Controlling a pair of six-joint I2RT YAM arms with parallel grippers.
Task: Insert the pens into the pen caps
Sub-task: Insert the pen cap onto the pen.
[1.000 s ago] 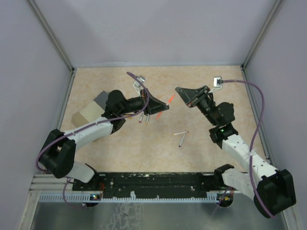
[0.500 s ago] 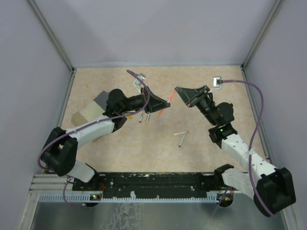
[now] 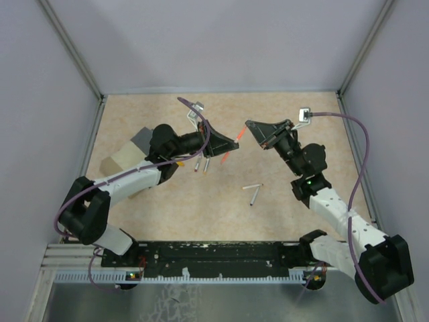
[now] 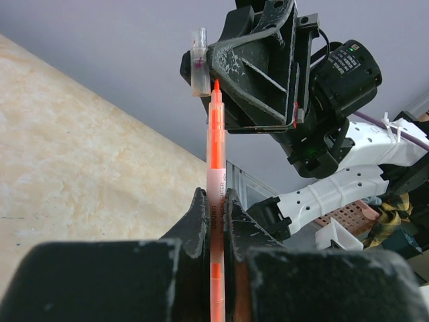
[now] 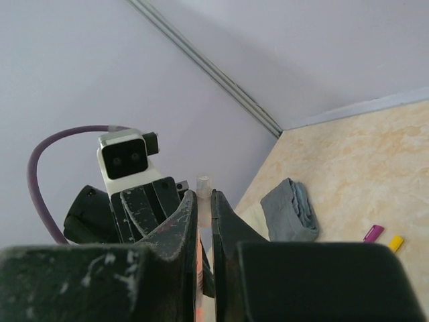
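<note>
My left gripper (image 4: 215, 201) is shut on an orange pen (image 4: 215, 144) and holds it up off the table. The pen's tip sits just right of the open end of a pale translucent pen cap (image 4: 199, 64). My right gripper (image 5: 204, 201) is shut on that pen cap (image 5: 203, 190). In the top view the left gripper (image 3: 234, 143) and right gripper (image 3: 248, 125) nearly meet above the table's middle, with the orange pen (image 3: 224, 158) slanting between them. Several loose pens (image 3: 251, 186) lie on the table. A magenta cap (image 5: 373, 233) and a yellow cap (image 5: 396, 243) lie flat.
A folded grey cloth lies by a beige thing on the left under my left arm. Two pens (image 3: 202, 165) lie just below the left gripper, and two more near the middle. Grey walls close in the table (image 3: 301, 221) on three sides.
My left gripper has shifted slightly up and toward the right gripper, bringing the orange pen's tip closer to the cap. The right arm has barely moved.
</note>
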